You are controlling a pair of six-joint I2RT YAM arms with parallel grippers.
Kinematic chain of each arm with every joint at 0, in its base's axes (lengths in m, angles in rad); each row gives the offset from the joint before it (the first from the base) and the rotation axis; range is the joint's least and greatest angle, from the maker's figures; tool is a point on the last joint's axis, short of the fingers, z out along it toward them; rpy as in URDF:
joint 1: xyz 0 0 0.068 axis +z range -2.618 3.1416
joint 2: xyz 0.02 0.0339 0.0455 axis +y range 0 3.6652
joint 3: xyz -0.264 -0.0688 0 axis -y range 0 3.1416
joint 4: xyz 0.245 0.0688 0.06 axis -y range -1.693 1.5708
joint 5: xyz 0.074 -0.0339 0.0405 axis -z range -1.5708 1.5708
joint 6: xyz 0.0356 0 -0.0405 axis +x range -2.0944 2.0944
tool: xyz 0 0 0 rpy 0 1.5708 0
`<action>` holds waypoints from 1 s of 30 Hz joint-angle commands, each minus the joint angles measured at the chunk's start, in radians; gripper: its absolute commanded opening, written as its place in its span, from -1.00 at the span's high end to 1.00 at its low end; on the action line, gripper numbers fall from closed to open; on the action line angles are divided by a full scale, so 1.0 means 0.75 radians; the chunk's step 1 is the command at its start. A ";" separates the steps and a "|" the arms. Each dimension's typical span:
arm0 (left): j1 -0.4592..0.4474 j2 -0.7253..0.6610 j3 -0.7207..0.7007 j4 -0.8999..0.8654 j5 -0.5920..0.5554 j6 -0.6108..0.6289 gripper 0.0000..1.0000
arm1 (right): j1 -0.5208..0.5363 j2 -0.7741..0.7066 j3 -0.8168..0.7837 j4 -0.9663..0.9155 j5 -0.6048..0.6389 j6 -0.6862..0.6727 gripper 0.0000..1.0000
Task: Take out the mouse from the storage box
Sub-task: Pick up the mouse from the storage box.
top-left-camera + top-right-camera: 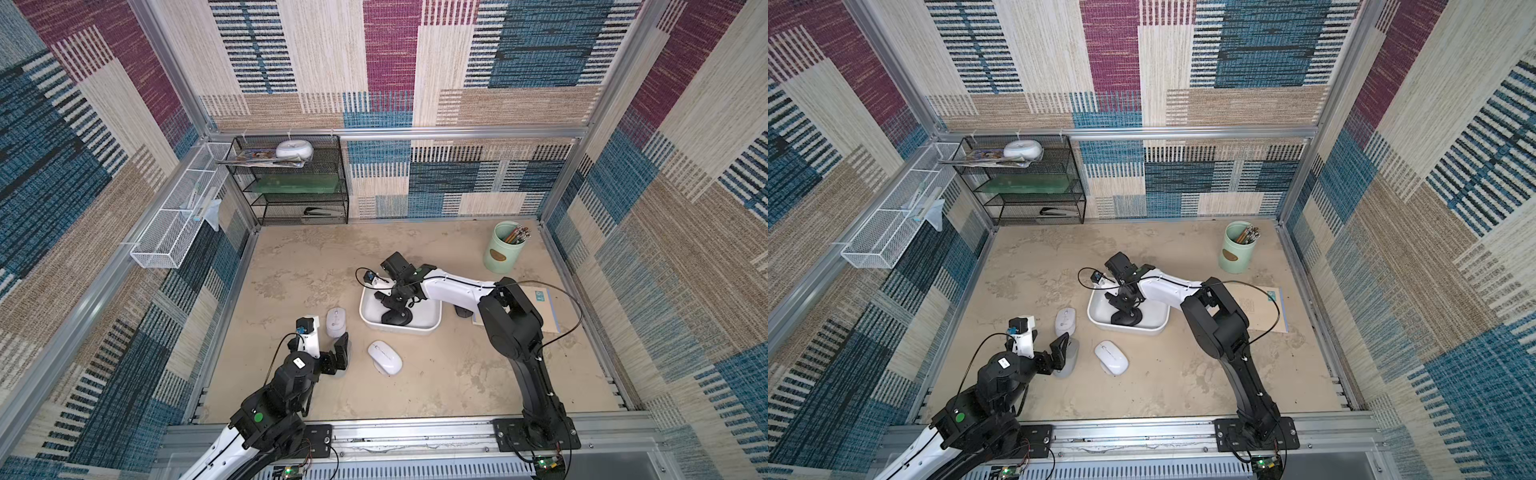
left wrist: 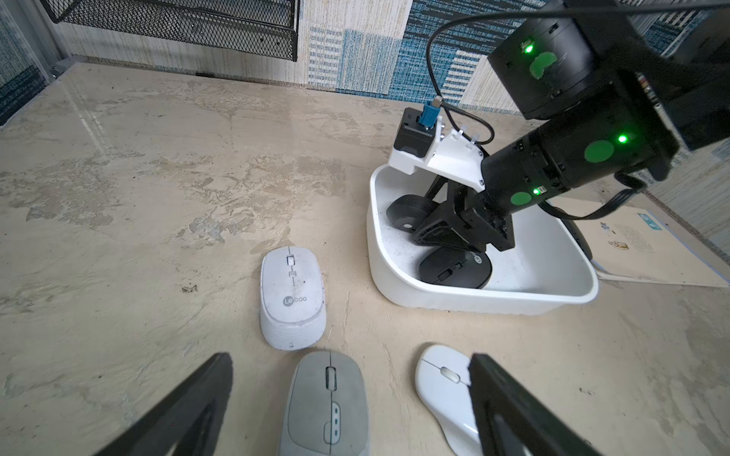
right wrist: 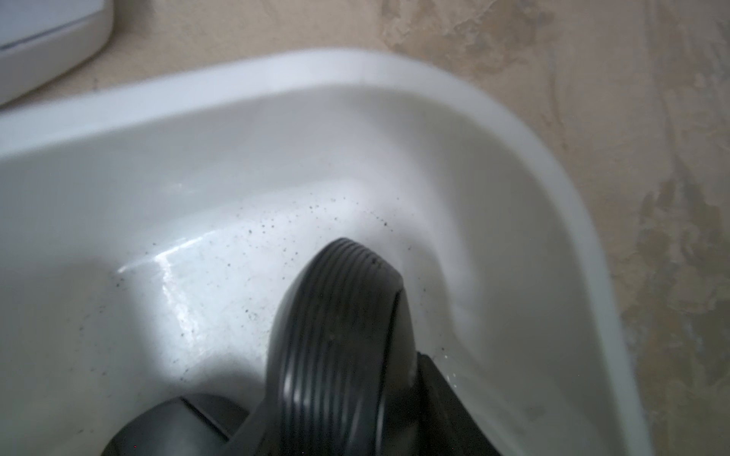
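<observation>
The white storage box [image 1: 399,330] sits mid-table, and is also seen in the left wrist view [image 2: 493,294] and the right wrist view [image 3: 355,67]. My right gripper [image 2: 418,221] reaches down into it, closing on a black mouse [image 3: 339,335] that is turned on its side with its ribbed flank showing. A second black mouse [image 2: 454,268] lies flat on the box floor near the front wall. My left gripper [image 2: 349,363] stands open just above a grey mouse [image 2: 328,406] on the table, holding nothing.
A white Lecoo mouse [image 1: 336,322] lies on the table left of the box, and a slim white mouse in front of it. A mint pencil cup [image 1: 503,247] stands back right and a notebook [image 1: 540,307] lies under the right arm. A black mesh shelf [image 1: 291,183] and a white wire basket [image 1: 178,216] are at the back left.
</observation>
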 commanded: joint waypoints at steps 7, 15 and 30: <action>0.000 -0.001 -0.002 0.026 -0.006 0.011 -0.94 | 0.002 -0.132 -0.079 0.059 0.067 0.081 0.47; 0.000 0.000 -0.002 0.026 -0.013 0.011 -0.95 | 0.025 -0.416 -0.249 0.062 0.169 0.251 0.50; 0.000 0.028 0.000 0.039 -0.010 0.008 -0.96 | 0.085 -1.052 -0.811 -0.100 0.378 0.879 0.49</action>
